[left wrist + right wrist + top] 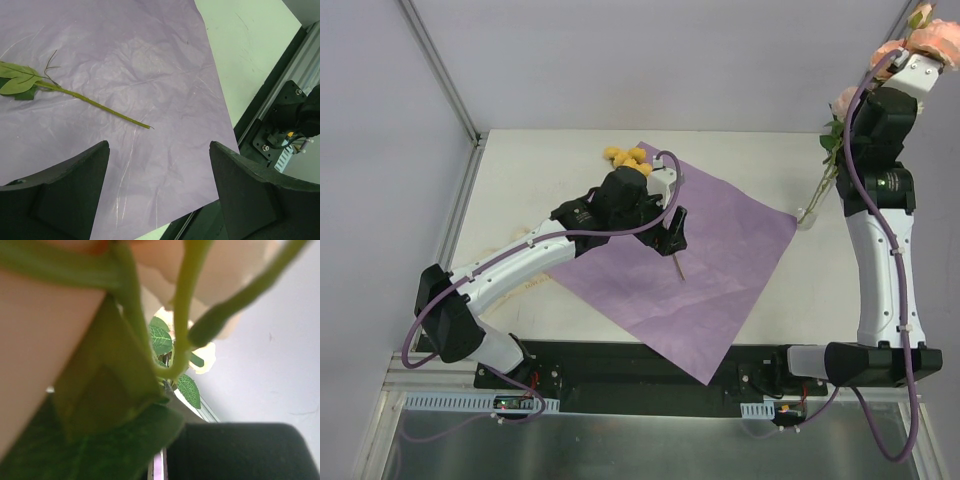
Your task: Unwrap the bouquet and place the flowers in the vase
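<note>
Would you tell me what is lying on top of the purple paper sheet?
A leafy green stem lies on the purple paper sheet, yellow blooms at its far corner. From above, the left arm covers most of the stem.

Paper sheet (720, 270) matt purple, creased; vase (808, 214) clear glossy glass; table (540, 170) smooth white, faintly scuffed.

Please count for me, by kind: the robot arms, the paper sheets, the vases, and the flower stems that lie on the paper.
Robot arms: 2
Paper sheets: 1
Vases: 1
Flower stems on the paper: 1
Total: 5
</note>
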